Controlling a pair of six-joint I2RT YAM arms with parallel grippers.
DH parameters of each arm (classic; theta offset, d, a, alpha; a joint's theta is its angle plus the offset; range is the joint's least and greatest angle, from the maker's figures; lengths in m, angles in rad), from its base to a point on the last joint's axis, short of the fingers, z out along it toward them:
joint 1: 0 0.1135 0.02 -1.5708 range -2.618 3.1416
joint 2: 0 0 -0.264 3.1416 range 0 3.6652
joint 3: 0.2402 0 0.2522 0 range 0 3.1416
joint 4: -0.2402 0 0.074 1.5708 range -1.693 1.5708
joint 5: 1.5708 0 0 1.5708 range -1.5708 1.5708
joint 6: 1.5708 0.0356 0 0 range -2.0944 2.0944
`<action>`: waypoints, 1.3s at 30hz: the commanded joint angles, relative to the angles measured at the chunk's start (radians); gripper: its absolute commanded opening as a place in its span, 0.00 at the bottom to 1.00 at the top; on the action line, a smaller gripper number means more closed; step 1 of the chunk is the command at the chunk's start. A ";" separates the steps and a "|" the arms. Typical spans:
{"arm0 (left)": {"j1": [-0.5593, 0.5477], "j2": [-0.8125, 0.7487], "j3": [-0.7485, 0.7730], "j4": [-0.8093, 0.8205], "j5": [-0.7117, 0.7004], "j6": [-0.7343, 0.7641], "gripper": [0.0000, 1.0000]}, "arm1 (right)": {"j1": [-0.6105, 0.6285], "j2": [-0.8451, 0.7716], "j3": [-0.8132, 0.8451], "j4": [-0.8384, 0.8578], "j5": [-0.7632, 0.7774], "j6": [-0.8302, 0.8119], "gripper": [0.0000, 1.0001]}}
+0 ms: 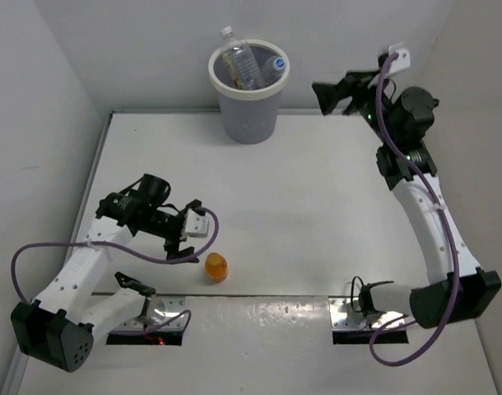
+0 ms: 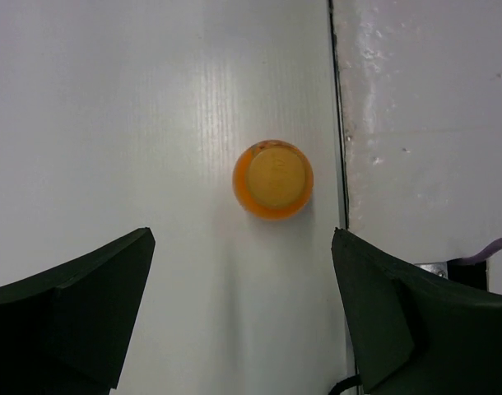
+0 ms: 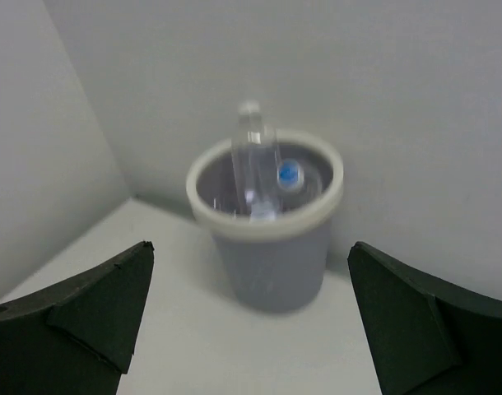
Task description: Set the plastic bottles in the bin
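Top external view: a squat orange bottle (image 1: 216, 267) stands upright on the white table (image 1: 317, 214), near the front edge and just beside the left gripper (image 1: 188, 230), whose fingers are spread and hold nothing. At the far side, against the back wall, the grey bin (image 1: 249, 119) holds a clear bottle (image 1: 239, 62) with a cream label, its neck poking above the white rim, and next to it a blue-capped bottle (image 1: 278, 62). The right gripper (image 1: 323, 97) hangs raised to the right of the bin, apart from it and pointing toward it. Left wrist view: the orange bottle (image 2: 273, 178) is seen from straight above, pale cap up, just left of a dark seam (image 2: 340, 123) in the table (image 2: 111, 107); it sits ahead of the left gripper (image 2: 243, 239), whose jaws stand wide apart, neither finger touching it. Right wrist view, slightly blurred: the bin (image 3: 271, 255) stands in the corner with the clear bottle (image 3: 251, 148) rising past its rim and a blue cap (image 3: 290, 174) inside; the right gripper (image 3: 251, 247) has its jaws wide apart and empty.
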 commanded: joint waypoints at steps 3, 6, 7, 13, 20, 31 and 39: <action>-0.115 -0.055 -0.047 0.058 -0.059 0.064 0.92 | -0.044 -0.172 -0.257 -0.257 -0.047 0.022 1.00; -0.176 -0.046 -0.077 0.094 -0.085 0.074 0.91 | -0.058 -0.200 -0.299 -0.315 -0.049 0.013 1.00; -0.192 -0.046 -0.092 0.113 -0.086 0.052 0.91 | -0.065 -0.217 -0.317 -0.327 -0.047 0.010 1.00; -0.313 0.022 -0.125 0.202 -0.161 -0.007 0.89 | -0.073 -0.229 -0.315 -0.379 -0.075 0.010 1.00; -0.353 0.051 -0.154 0.295 -0.204 -0.048 0.83 | -0.085 -0.228 -0.313 -0.396 -0.086 0.006 1.00; -0.373 0.080 -0.192 0.338 -0.224 -0.048 0.69 | -0.088 -0.214 -0.310 -0.404 -0.098 0.000 0.99; -0.382 0.080 -0.192 0.338 -0.233 -0.030 0.49 | -0.090 -0.197 -0.307 -0.401 -0.104 -0.002 0.95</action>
